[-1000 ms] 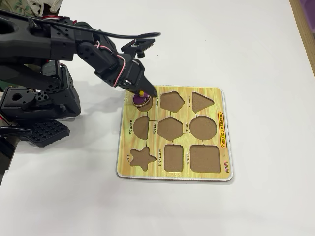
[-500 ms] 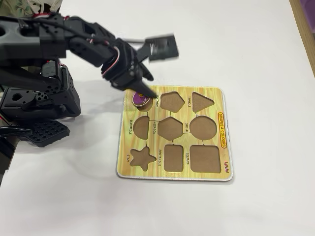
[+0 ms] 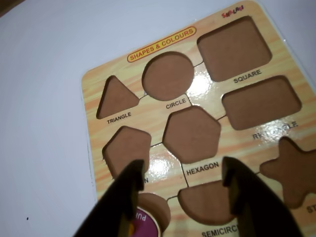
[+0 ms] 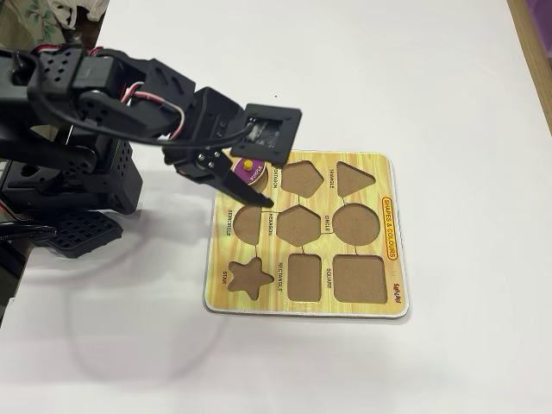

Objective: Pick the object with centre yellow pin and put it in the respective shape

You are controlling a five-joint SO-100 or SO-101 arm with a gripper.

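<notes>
Purple oval piece (image 4: 248,172), yellow knob (image 4: 248,163): lying askew, only partly over the puzzle board (image 4: 371,306)'s far-left recess, likely light, rigid, too flat to pinch except by the knob, while the gripper (image 3: 181,178) is hovering just beside it, jaws spread and empty.

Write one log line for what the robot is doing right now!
hand: open, empty | purple piece: askew on edge of top-left recess of board | hand above board beside piece | other recesses: empty

1. Puzzle board (image 3: 163,163): wood-grain print, glossy, glare patches just beyond the fingers (image 3: 126,197)
2. Cut-out floors: matt brown, fibreboard look
3. Fingers: black plastic, smooth, dull sheen
4. Purple piece (image 4: 248,172) beside the fingers: smooth, yellow knob
5. Table (image 4: 431,78): white, matt
</notes>
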